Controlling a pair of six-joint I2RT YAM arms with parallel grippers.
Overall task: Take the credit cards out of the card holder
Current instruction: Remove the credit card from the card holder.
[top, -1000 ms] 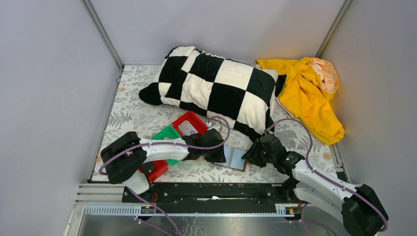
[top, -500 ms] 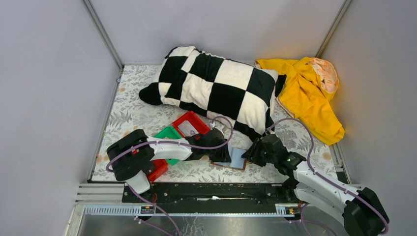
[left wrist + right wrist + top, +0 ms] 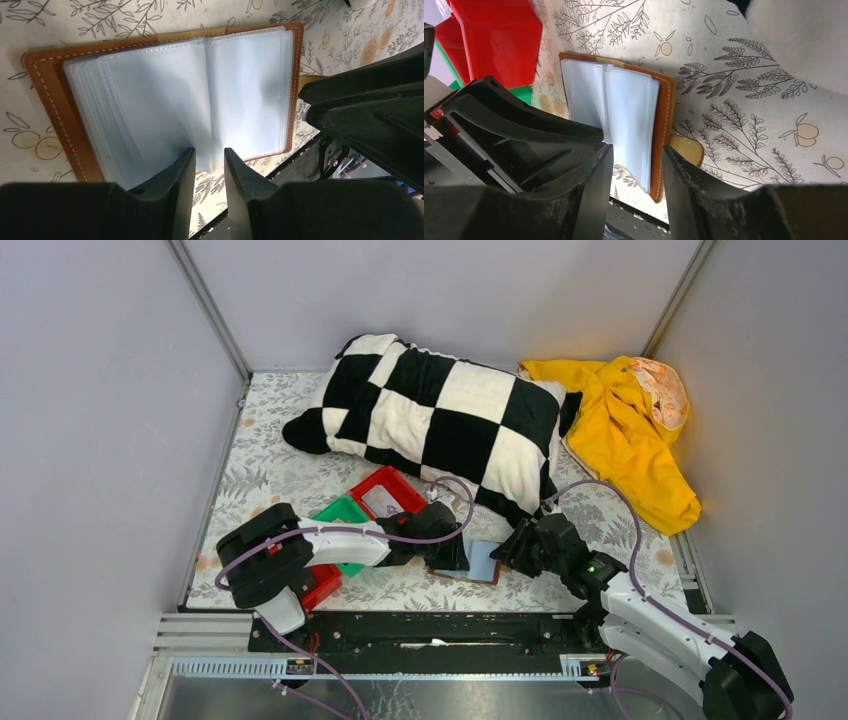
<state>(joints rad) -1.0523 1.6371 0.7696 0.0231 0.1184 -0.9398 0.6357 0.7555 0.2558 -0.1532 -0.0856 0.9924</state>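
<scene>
The card holder (image 3: 482, 562) lies open on the flowered table cover, brown outside with clear plastic sleeves fanned inside. No card shows in the sleeves. My left gripper (image 3: 456, 558) hangs over its left half. In the left wrist view the card holder (image 3: 150, 90) fills the frame and my left gripper (image 3: 209, 159) has its jaws a narrow gap apart over the near edge of the middle sleeves. My right gripper (image 3: 507, 552) is at its right edge. In the right wrist view my right gripper (image 3: 638, 150) is open, with the brown right cover (image 3: 665, 115) and the outer sleeves between its jaws.
A black-and-white checkered pillow (image 3: 440, 420) and a yellow cloth (image 3: 625, 435) lie at the back. A red bin (image 3: 385, 495) with a pale flat thing in it, a green bin (image 3: 342, 512) and another red bin (image 3: 320, 585) stand left of the holder. The black rail (image 3: 430, 630) runs along the near edge.
My left arm has shifted a little to the right over the holder. My right gripper has crept slightly left onto the holder's right edge. The holder has stayed in place.
</scene>
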